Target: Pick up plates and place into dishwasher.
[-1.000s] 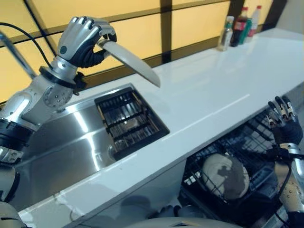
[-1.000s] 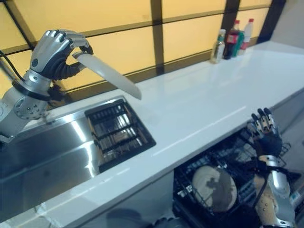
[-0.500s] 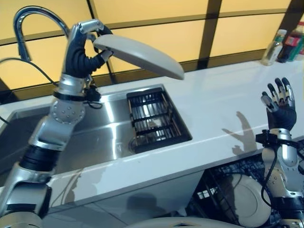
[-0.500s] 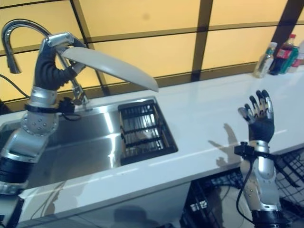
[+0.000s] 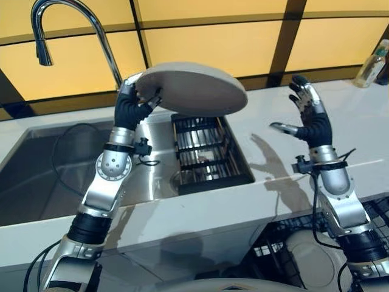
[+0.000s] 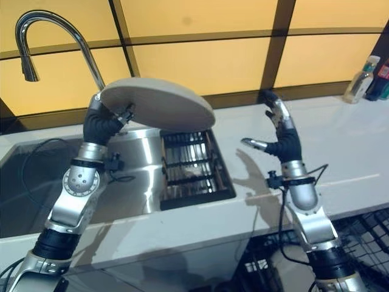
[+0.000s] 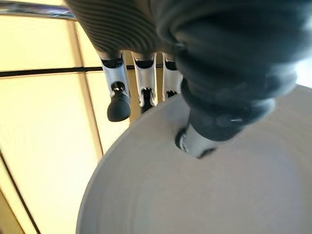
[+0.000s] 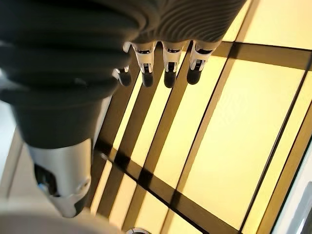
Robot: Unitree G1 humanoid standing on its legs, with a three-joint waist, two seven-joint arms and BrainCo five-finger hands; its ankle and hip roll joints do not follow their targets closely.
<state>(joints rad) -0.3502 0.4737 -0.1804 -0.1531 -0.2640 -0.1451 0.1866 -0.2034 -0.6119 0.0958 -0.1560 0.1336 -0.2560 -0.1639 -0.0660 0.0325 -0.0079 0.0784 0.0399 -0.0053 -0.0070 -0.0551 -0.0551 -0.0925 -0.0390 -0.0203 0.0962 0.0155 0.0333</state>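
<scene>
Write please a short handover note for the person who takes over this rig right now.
Left hand: shut on the plate, pinching its rim, holding it in the air above the black rack in the sink.
Right hand: open, empty, raised over the counter and facing the plate.
Done: the plate is picked up. Another plate already sits in the dishwasher basket under the counter.
Left: bring the held plate down into the dishwasher basket, perhaps by passing it to the right hand, then release.
</scene>
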